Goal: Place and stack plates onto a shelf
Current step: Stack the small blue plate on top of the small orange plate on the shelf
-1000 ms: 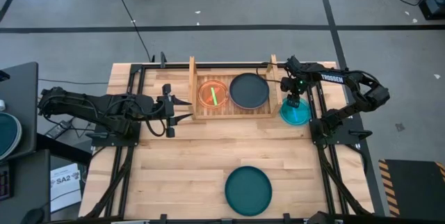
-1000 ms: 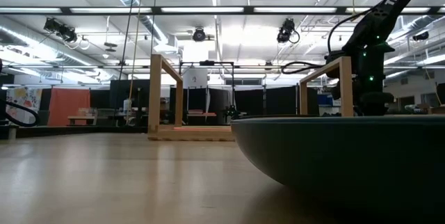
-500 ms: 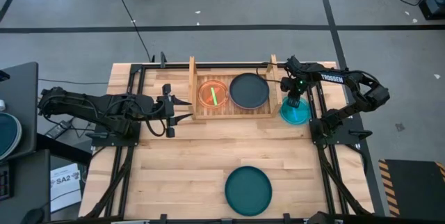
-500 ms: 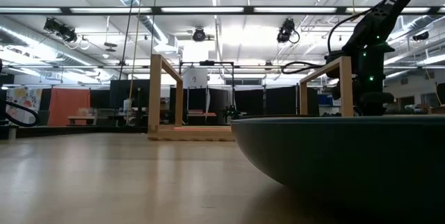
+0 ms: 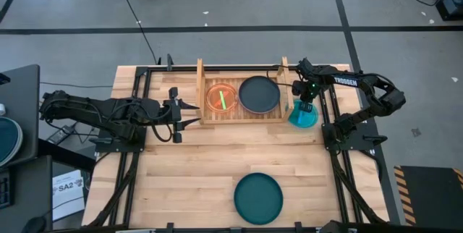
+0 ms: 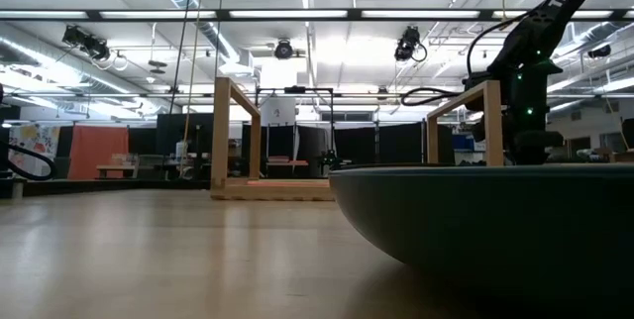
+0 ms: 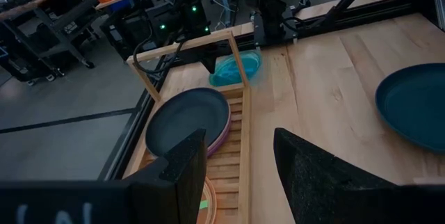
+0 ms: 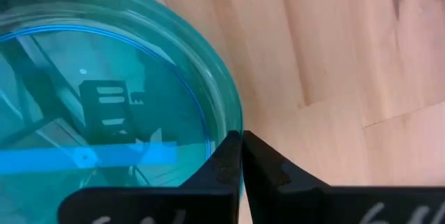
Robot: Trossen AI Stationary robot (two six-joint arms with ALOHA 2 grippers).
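Butcher-block table [image 5: 195,168] on grey floor [image 5: 239,1], lab beyond.

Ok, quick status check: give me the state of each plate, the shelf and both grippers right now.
cyan plate: tilted beside the shelf's right board, rim pinched
orange plate: flat on shelf, left half
dark plate: on shelf, right half, stacked on a pink-purple one
teal plate: flat on table, near edge
shelf: upright, holding plates
right gripper: shut on cyan plate's rim
left gripper: open, empty, left of shelf
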